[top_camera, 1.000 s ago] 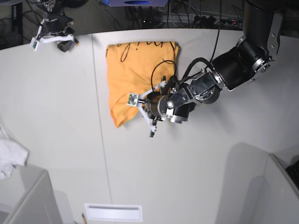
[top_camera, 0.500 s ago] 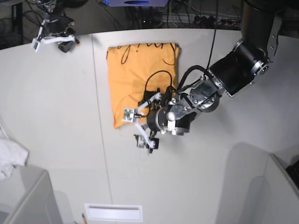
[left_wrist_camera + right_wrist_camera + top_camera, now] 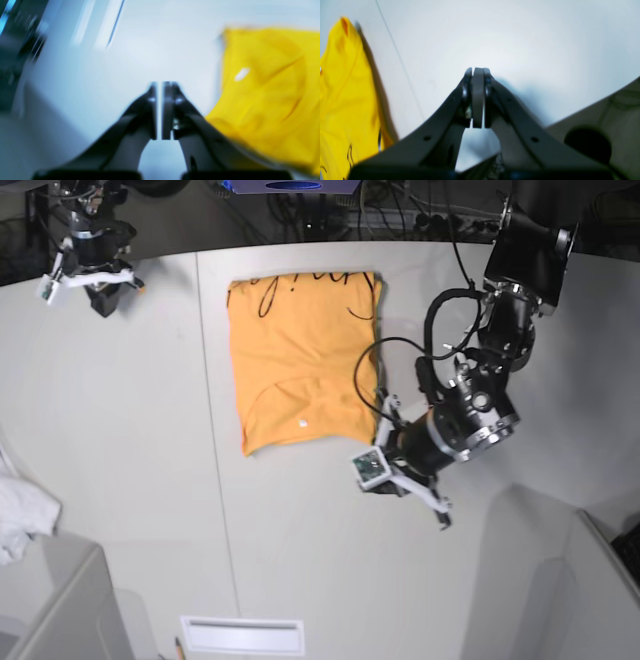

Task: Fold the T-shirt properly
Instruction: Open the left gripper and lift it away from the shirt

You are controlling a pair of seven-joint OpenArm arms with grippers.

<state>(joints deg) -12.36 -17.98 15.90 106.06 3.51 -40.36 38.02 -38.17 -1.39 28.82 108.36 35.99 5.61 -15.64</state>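
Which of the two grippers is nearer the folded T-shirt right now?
The left gripper, just beside the T-shirt's lower corner; the right gripper is farther off, beyond the table seam.

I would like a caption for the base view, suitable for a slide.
Folded orange T-shirt on a white table, between the robot's two arms.

And there's black script lettering [image 3: 315, 284] running along the far edge of the orange T-shirt [image 3: 300, 350], looping across the cloth in the base view, but it isn't giving up a single readable word! The right wrist view is catching only a few dark strokes of it on the fabric. No brand, label, number or sign is showing legibly anywhere.
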